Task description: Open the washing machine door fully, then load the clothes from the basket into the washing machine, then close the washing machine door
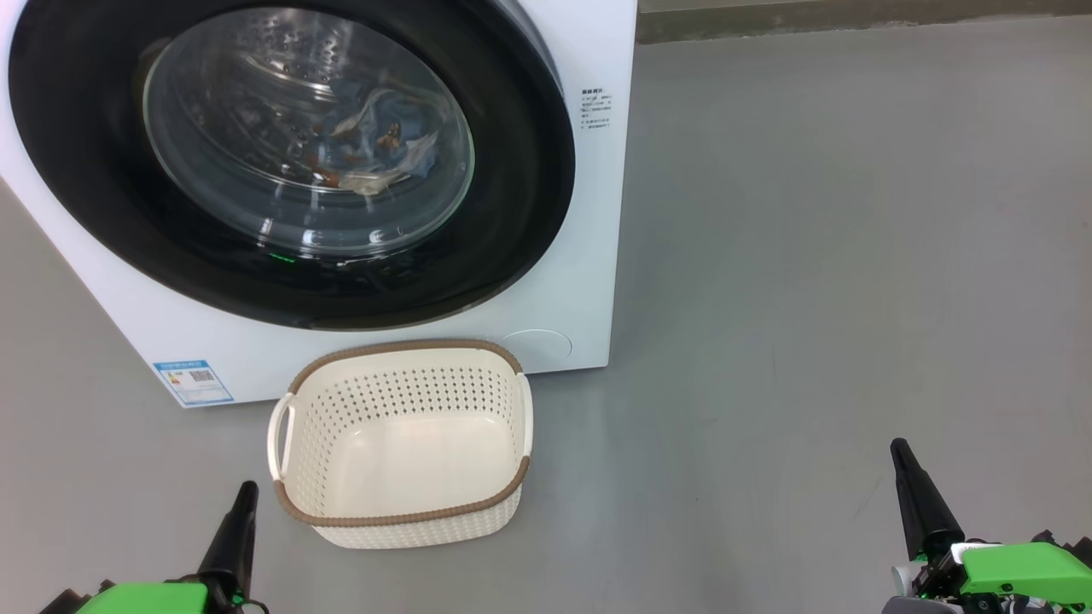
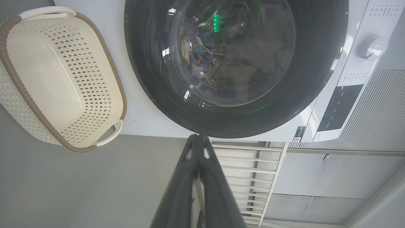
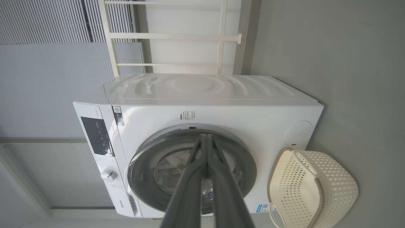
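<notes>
The washing machine (image 1: 563, 298) stands ahead of the left gripper (image 1: 245, 493) and right gripper (image 1: 900, 450), with the washing machine door (image 1: 512, 213) shut. The basket (image 1: 401, 522) sits just ahead of the left gripper, well apart from the right gripper. The clothes (image 1: 384, 136) lie behind the door glass. Both grippers have their fingers pressed together, holding nothing.

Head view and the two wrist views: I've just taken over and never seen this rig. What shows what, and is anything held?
The head view looks down from the robot's head: the white washing machine stands on the grey floor, its round black door shut, with the blue clothes visible inside through it. The cream basket in front is empty. The dark spikes at the bottom corners are the left gripper and right gripper, both shut and holding nothing. Each wrist view looks along its own gripper, so the room appears turned sideways there.
</notes>
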`<state>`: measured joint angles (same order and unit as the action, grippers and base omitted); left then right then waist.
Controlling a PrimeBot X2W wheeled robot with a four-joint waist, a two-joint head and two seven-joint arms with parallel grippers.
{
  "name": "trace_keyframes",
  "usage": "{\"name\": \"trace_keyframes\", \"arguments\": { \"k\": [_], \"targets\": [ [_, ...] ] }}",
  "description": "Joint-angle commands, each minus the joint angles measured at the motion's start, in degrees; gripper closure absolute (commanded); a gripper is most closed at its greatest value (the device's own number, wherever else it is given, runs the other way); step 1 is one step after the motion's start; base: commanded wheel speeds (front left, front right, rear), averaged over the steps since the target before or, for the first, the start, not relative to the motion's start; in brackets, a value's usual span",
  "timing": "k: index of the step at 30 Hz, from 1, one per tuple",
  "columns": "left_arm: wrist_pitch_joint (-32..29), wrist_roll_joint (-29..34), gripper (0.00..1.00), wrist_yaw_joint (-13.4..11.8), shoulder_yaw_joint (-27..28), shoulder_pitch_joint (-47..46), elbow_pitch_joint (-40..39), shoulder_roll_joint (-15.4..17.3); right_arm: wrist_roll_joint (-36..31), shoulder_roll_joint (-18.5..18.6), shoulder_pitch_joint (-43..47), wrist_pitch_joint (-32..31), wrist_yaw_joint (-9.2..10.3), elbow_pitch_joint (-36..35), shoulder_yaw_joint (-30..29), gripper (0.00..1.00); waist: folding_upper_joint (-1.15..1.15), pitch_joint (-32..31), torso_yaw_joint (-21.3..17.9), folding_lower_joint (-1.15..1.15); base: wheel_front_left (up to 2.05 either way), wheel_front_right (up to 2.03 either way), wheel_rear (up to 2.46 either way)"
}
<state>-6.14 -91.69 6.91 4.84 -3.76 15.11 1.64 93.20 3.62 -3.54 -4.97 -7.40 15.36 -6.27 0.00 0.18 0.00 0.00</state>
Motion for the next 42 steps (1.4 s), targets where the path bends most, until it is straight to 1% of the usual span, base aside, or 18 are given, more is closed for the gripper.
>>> {"name": "trace_keyframes", "arguments": {
  "k": [1,42],
  "targets": [
    [-0.4,-0.5,1.00,0.6,1.7,-2.4,-1.1,1.2,0.0,0.2,-2.5,-0.5,-0.09,-1.4,1.0,1.00,0.00,0.0,0.0,0.00,0.00,0.00,0.00],
    [-0.4,-0.5,1.00,0.6,1.7,-2.4,-1.1,1.2,-0.4,-0.2,-2.6,-0.9,-0.09,-1.4,0.5,1.00,0.00,0.0,0.0,0.00,0.00,0.00,0.00]
  ]
}}
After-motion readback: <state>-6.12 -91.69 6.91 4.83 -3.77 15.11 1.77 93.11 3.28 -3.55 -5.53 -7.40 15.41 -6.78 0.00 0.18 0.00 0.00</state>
